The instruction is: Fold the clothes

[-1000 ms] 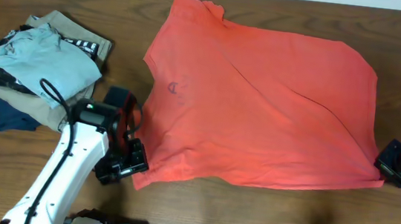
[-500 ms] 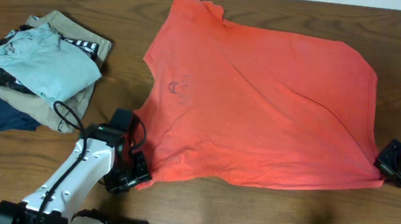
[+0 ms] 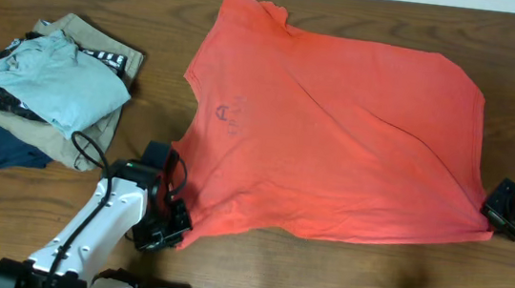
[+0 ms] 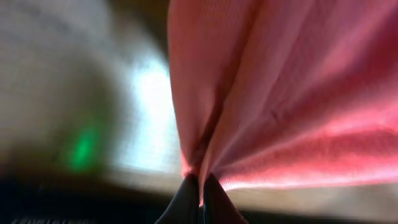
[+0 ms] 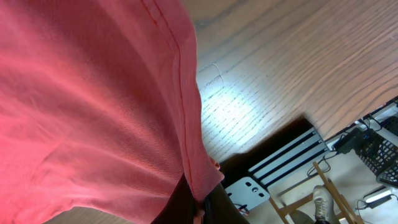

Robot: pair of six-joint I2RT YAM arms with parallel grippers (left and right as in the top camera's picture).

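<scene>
I've drawn my left gripper (image 3: pixel 176 226), pinching a corner of the shirt (image 3: pixel 335 138), toward the near edge; my right gripper (image 3: pixel 491 215) pinches the other corner. The hem looks slack near my left gripper.

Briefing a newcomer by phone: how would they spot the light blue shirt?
On the wooden table, look left of the spread coral-red T-shirt to the garment pile. The light blue shirt tops it, above a tan garment and a navy garment.

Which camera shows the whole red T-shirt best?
Overhead: the whole T-shirt lies spread on the table, both lower corners gripped. Each wrist view shows a close-up fold of red cloth pinched in shut jaws.
</scene>
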